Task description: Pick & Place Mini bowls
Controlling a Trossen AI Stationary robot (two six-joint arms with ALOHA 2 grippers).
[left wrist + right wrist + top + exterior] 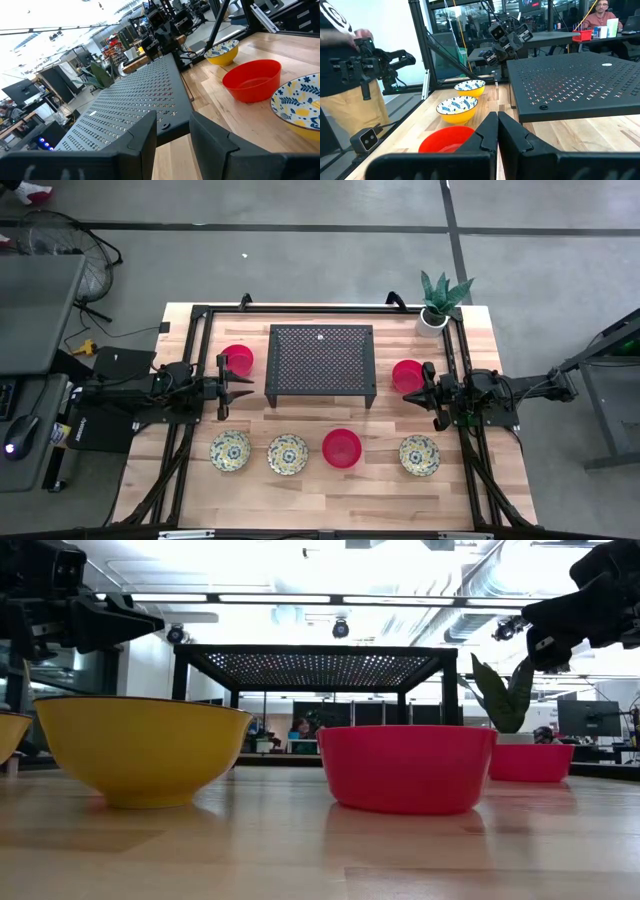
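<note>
Three red mini bowls stand on their bases on the table: one far left (237, 359), one right of the rack (407, 375), one in the near row (341, 447). Three patterned cream-yellow bowls (229, 450) (288, 454) (419, 455) share that near row. My left gripper (240, 387) hangs open in the air beside the rack's left end, just nearer than the far-left red bowl. My right gripper (425, 385) is shut and hovers at the right edge of the right-hand red bowl. In the low view both grippers (130, 620) (540, 640) are well above the bowls.
A black perforated rack (320, 363) stands on legs in the table's middle between the arms. A small white pot with a green plant (440, 302) sits at the far right corner. A person (340, 85) stands beyond the table's left side in the right wrist view.
</note>
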